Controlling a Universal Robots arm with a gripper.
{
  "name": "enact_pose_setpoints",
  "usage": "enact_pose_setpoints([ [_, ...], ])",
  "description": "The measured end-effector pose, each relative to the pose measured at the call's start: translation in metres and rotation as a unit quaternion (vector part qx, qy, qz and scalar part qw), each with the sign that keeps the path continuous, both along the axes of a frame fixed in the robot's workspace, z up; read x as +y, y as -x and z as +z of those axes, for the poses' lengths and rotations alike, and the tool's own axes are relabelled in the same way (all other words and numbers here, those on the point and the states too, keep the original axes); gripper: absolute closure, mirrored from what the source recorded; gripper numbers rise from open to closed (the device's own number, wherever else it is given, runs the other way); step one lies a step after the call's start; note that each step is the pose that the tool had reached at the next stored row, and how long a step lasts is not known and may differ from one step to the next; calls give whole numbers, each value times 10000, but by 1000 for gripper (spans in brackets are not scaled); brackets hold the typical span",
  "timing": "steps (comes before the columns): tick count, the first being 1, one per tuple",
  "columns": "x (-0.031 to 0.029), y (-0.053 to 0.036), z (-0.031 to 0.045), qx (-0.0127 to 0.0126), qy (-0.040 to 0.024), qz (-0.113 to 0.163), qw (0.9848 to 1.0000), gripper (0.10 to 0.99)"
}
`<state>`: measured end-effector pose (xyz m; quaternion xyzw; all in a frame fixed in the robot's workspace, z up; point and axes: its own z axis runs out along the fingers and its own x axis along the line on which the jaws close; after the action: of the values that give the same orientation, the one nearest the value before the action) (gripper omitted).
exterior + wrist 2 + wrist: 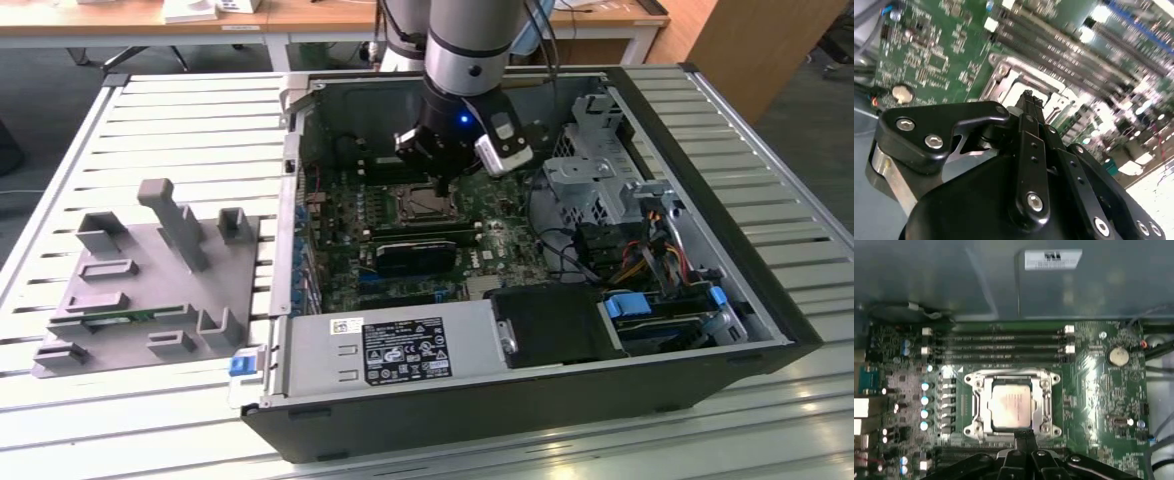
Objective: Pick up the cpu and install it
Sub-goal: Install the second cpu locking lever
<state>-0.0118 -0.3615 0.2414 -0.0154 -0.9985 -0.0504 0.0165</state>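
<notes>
Cpu (pixel 1010 405) sits in its socket (pixel 1048 382) (just below the claw (pixel 1024 436)).

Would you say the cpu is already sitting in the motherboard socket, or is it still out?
In. The first wrist view shows the cpu lying flat and square inside the socket's metal frame, with the gripper shut and empty just above its edge.

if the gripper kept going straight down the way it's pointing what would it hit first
Most likely the cpu lying in its socket frame on the motherboard. In the first wrist view the gripper points at the chip's near edge, so it could meet the frame instead; depth is unclear.
</notes>
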Motion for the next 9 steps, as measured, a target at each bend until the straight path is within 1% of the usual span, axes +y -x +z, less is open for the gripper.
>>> enact_pose_setpoints([
  [3,-20,1,-5,0,-13,-1,10000,980],
  [7,-43,45,-15,0,-15,-1,10000,980],
  [9,-71,54,-17,0,-16,0,10000,980],
])
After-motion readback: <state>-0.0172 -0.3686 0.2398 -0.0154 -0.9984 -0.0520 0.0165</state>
